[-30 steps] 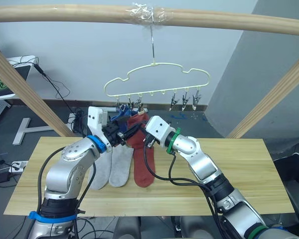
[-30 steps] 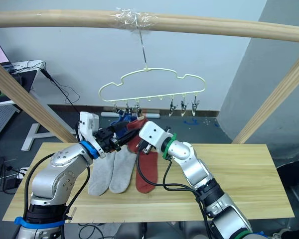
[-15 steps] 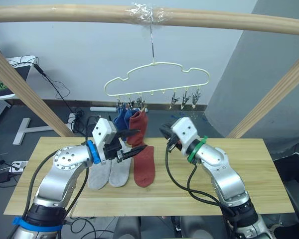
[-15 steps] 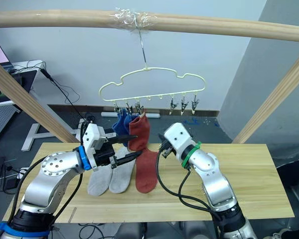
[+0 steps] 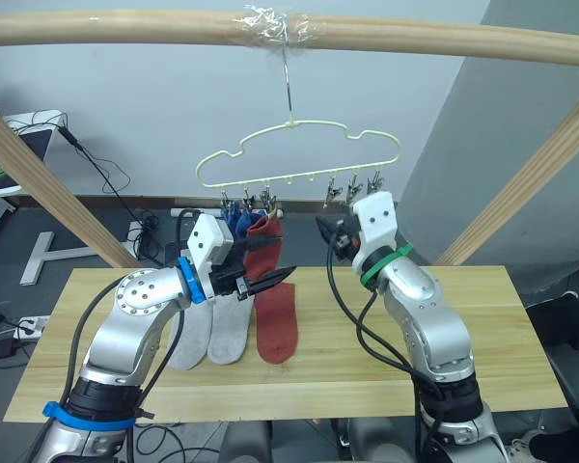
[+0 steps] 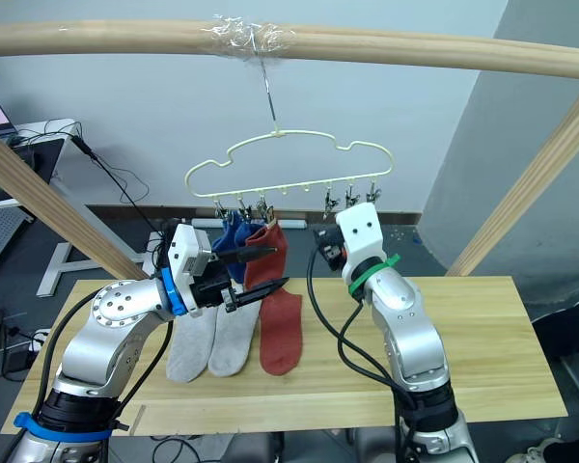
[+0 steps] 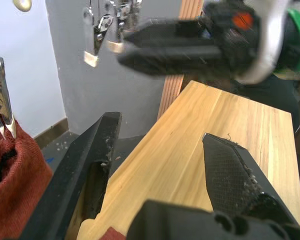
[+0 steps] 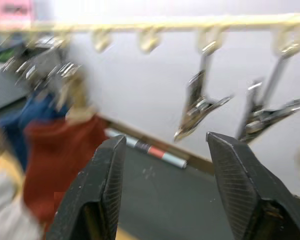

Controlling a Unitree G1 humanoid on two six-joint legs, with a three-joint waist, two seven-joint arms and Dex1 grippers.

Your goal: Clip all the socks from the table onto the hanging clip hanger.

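- Blue socks hanging behind the red one, mostly hidden; can't tell how many blue ones are clipped.
- Right tool seen end-on in the head views, hard to read there; right wrist view is showing its two fingers spread wide w/ nothing between, facing the free silver clips.
- Left tool wide open, empty, fingers pointing toward the right arm, just in front of the hanging rust red sock.
- Vs 1 s ago: both tools were crowded at the red sock by the clips; now they're apart, right tool is sitting higher, near the hanger's right-hand clips, and the sock is hanging free.
- Clip hanger: thin pale yellow wire, metal hook taped to a round wooden bar.
- Still lying on the plank-wood worktop: two light grey socks and one rust red sock, side by side, soft knit.
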